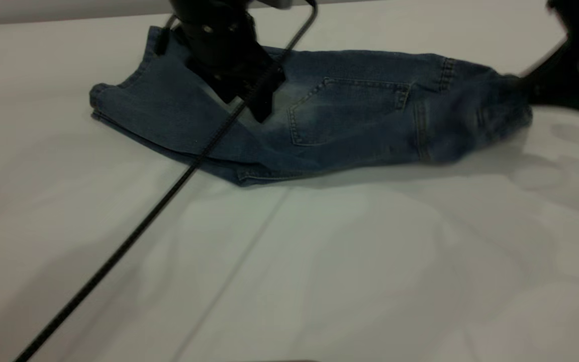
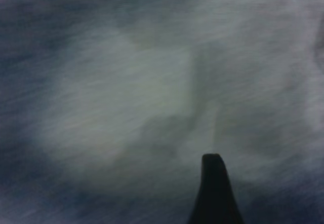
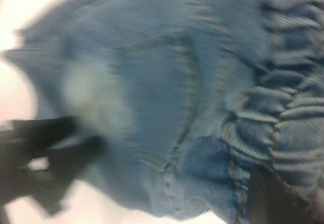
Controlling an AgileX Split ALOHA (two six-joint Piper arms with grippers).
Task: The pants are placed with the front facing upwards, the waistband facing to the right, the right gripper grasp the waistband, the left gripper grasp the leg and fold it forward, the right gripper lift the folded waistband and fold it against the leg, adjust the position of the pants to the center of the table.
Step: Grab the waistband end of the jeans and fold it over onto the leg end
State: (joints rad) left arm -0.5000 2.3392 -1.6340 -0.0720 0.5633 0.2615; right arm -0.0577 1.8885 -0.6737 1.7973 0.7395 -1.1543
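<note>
Pants [image 1: 350, 120]: blue denim, lying across the far half of the table [image 1: 289, 281], legs toward the left, waist end toward the right; back pocket [image 1: 345, 110] faces up, so the lengthwise fold looks done.
Waistband [image 3: 288, 102]: gathered, crinkled elastic band at the right end of the garment; in the exterior view this end is raised off the surface and blurred.
Progress, done: judged from how the denim lies, the first fold (one leg over the other) is complete.
Progress, in hand: the second fold, waistband toward the leg, seems barely begun; the waist end is up but not yet carried over.
Progress, left: laying the waistband down on the leg, then shifting the bundle to the middle of the table; it now sits well toward the far edge.
Right gripper [image 1: 536, 93]: at the right end of the pants, touching the waist end, arm reaching in from the right edge. A dark jaw shows against the band in its wrist view; grip cannot be told.
Left gripper [image 1: 249, 98]: low over the leg end, pointing down at the faded patch [image 2: 126, 97], braided cable [image 1: 118, 251] trailing toward the near left corner. One jaw tip shows above the cloth; how far open cannot be told.
</note>
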